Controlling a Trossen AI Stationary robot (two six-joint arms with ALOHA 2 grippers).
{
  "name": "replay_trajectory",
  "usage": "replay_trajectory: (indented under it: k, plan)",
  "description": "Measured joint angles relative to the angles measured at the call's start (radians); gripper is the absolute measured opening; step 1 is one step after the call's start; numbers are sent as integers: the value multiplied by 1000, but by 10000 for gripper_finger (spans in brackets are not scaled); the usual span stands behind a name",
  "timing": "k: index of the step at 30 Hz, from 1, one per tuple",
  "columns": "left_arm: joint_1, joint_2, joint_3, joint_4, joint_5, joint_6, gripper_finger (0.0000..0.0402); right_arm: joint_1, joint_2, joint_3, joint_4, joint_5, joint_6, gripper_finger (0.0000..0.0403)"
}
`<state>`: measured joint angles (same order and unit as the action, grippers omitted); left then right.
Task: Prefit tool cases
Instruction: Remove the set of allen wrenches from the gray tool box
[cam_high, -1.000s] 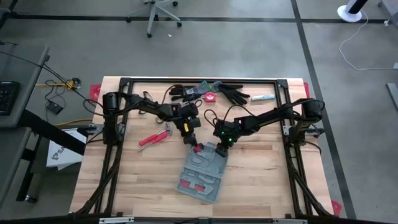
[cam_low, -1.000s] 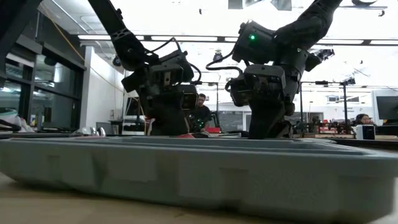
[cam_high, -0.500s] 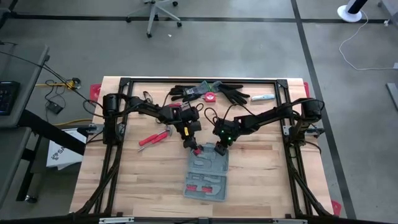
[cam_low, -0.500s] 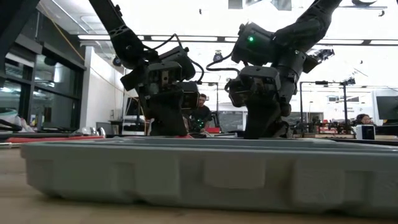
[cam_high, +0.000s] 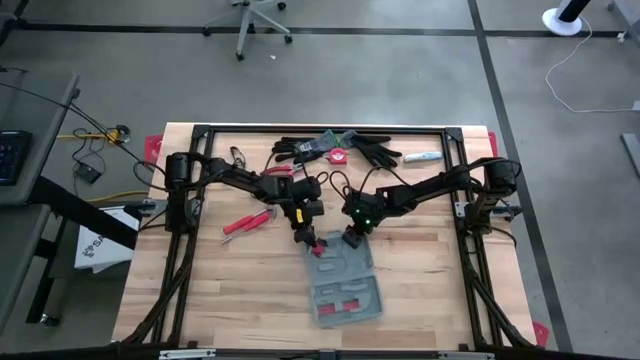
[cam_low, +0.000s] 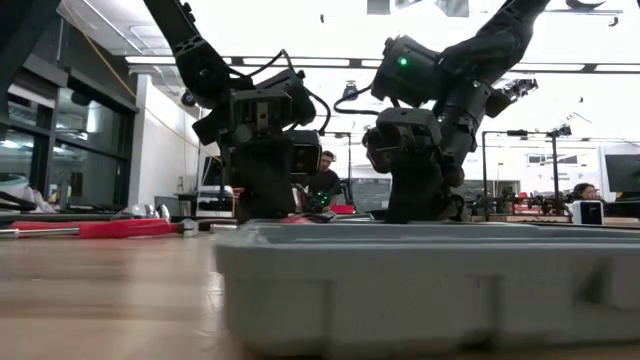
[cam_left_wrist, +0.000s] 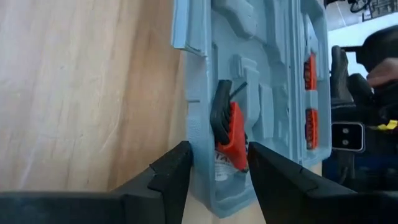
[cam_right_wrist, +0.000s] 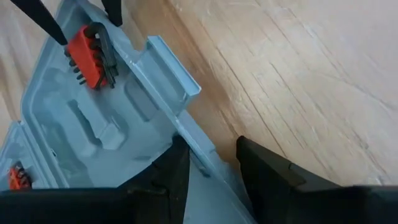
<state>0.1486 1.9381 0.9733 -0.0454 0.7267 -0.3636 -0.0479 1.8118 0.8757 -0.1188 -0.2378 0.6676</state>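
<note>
The grey-blue tool case (cam_high: 345, 286) lies open on the wooden table, its moulded inside up, with red-handled tools (cam_high: 342, 306) in its near part and a red hex-key set (cam_left_wrist: 231, 134) at a far corner. My left gripper (cam_high: 318, 244) is part open astride that far corner. My right gripper (cam_high: 352, 240) is part open astride the case's far rim, next to the left one. In the low view the case's near wall (cam_low: 430, 290) fills the front and hides both sets of fingertips. My left gripper straddles the case's far corner: one finger (cam_left_wrist: 171, 177) stands outside the side wall (cam_left_wrist: 194, 140), the other (cam_left_wrist: 267, 180) inside, beside the hex-key set. It slants down from the far left. The case lies flat on the table. My right gripper has the case's far rim (cam_right_wrist: 200, 160) between its fingers, close to the raised latch tab (cam_right_wrist: 177, 71). One finger (cam_right_wrist: 165, 177) is over the moulded inside and the other (cam_right_wrist: 264, 177) over the bare table. It comes steeply from above on the far side.
A red-handled hammer and screwdriver lie on the table left of my left gripper. Along the far edge lie black gloves (cam_high: 378, 153), a red tape measure (cam_high: 338, 155) and a small pale tool (cam_high: 424, 157). People show in the room behind, in the low view.
The case has turned about on the table. Its far end stayed between my two grippers while its near end swung from the left toward the table's right edge. My left gripper has gone a little toward the near side with the corner; my right wrist has rolled slightly.
</note>
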Motion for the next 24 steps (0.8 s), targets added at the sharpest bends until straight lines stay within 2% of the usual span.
replay_trajectory:
  k: [11,16,24]
  plan:
    - [72,-13,0,-8,-17,-29,152,-4,2,2,-13,134,116,133]
    - [93,-40,0,-12,-81,-28,152,-4,2,2,-16,185,191,134]
    - [124,-115,2,-19,-96,-28,152,-7,2,2,-17,243,205,133]
